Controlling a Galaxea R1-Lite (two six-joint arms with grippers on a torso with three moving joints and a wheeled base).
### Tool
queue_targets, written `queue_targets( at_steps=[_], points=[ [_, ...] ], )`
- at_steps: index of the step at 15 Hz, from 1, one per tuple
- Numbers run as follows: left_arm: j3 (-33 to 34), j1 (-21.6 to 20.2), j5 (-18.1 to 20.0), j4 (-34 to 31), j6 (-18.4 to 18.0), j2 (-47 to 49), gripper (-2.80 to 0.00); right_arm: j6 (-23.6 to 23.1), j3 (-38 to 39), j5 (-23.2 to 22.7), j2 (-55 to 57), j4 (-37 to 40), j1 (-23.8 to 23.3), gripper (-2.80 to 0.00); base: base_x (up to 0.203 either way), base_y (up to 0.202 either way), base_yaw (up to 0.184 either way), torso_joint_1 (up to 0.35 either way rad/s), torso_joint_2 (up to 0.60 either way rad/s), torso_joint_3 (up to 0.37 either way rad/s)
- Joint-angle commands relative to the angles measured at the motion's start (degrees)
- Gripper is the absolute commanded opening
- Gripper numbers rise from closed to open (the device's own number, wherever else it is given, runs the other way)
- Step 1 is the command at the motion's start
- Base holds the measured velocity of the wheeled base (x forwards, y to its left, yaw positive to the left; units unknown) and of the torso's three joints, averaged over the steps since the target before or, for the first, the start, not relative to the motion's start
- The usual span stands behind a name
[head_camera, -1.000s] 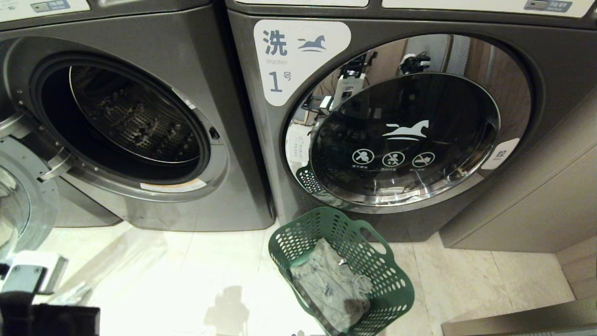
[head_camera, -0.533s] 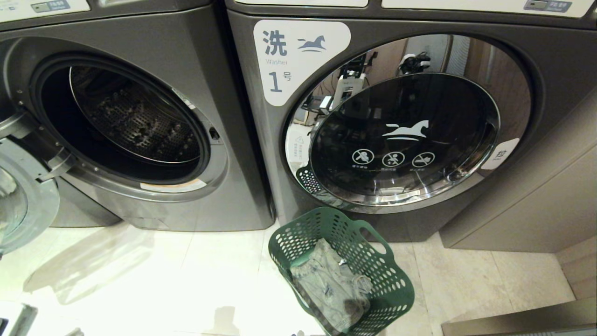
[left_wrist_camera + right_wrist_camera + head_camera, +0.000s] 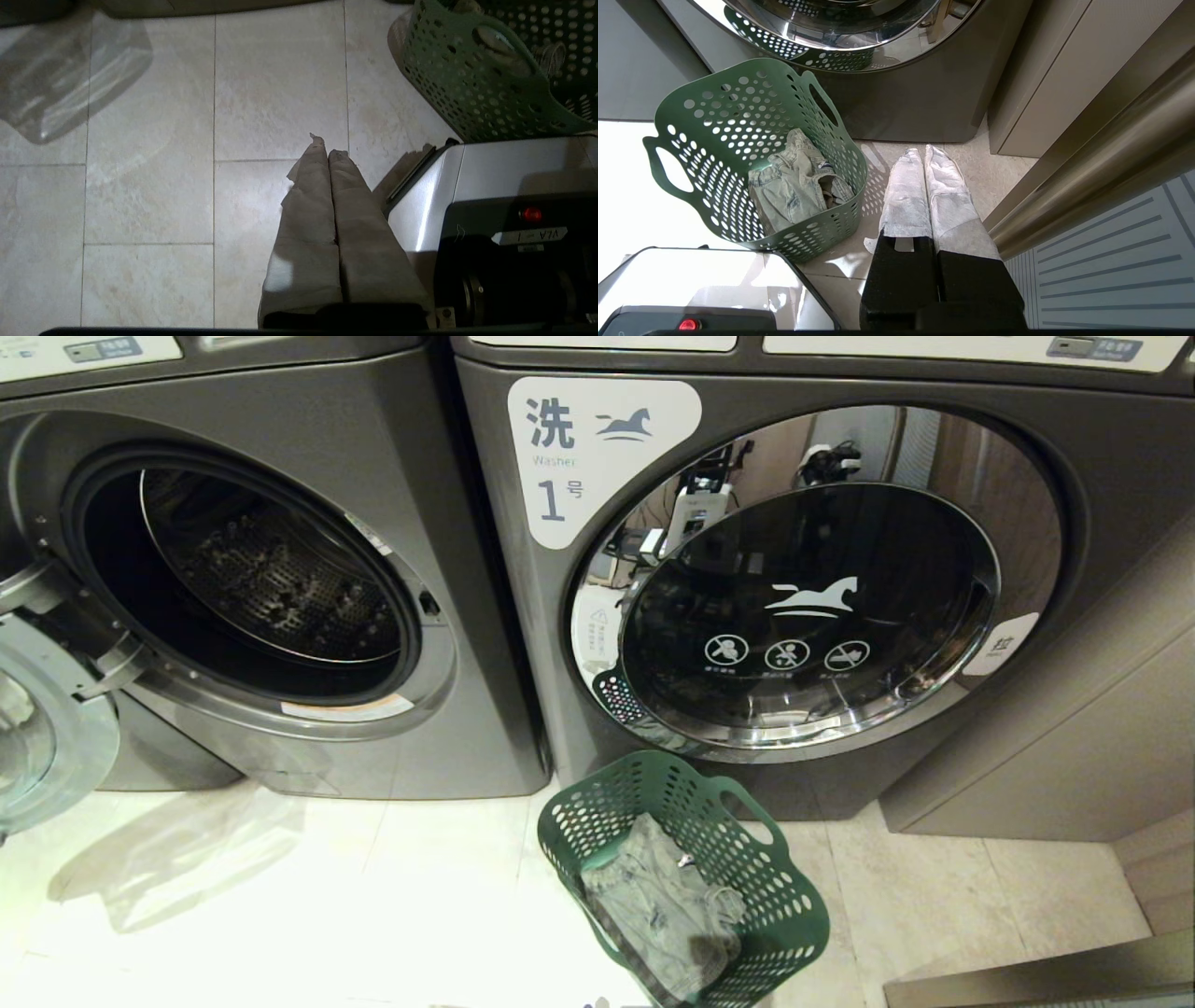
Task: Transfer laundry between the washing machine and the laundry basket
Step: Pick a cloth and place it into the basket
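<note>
Head view: two dark grey front-loading machines stand side by side on a pale tiled floor [image 3: 280, 896]. The washing machine [image 3: 308, 728] on the left has its round door [image 3: 42, 737] swung open toward the left edge, exposing the perforated steel drum [image 3: 271, 579]; no garment can be made out inside it. The neighbouring machine [image 3: 1074, 457], labelled 1, has its chrome-ringed glass door shut. The laundry basket [image 3: 794, 933], dark green and pierced with round holes, stands on the floor just in front of machine 1, and the laundry [image 3: 653, 905], a faded grey-green garment, lies crumpled on its base. Neither arm appears in the head view. Left wrist view: the left hand [image 3: 328, 149] hangs over bare tiles with its cloth-covered fingers pressed together, holding nothing. Right wrist view: the right hand [image 3: 923, 151] sits just beside the basket, fingers likewise together and empty.
</note>
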State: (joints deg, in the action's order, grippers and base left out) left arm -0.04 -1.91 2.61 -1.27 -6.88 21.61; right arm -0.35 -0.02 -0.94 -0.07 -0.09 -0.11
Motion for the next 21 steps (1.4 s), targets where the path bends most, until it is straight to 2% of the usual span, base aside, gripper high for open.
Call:
queue_targets(
  at_steps=[1, 6, 7, 21],
  points=[
    [-0.03, 0.41, 0.08, -0.08, -0.18, -9.43, -2.8, 0.0, 0.02, -0.03, -0.01, 0.01, 0.02, -2.8, 0.0, 0.0, 0.0, 0.0, 0.0, 0.0],
    [-0.07, 1.69, -0.27, -0.14, 0.13, -21.88, -2.8, 0.0, 0.01, -0.03, -0.01, -0.04, -0.07, -2.8, 0.0, 0.0, 0.0, 0.0, 0.0, 0.0],
    [0.04, 1.73, -0.87, -0.05, 1.34, -21.79, -2.8, 0.0, 0.02, -0.03, -0.01, 0.01, -0.07, -2.8, 0.0, 0.0, 0.0, 0.0, 0.0, 0.0],
    [0.09, 1.73, -1.91, 0.13, 3.1, -21.79, -2.8, 0.0, -0.05, -0.03, -0.01, -0.07, 0.02, -2.8, 0.0, 0.0, 0.0, 0.0, 0.0, 0.0]
  ],
)
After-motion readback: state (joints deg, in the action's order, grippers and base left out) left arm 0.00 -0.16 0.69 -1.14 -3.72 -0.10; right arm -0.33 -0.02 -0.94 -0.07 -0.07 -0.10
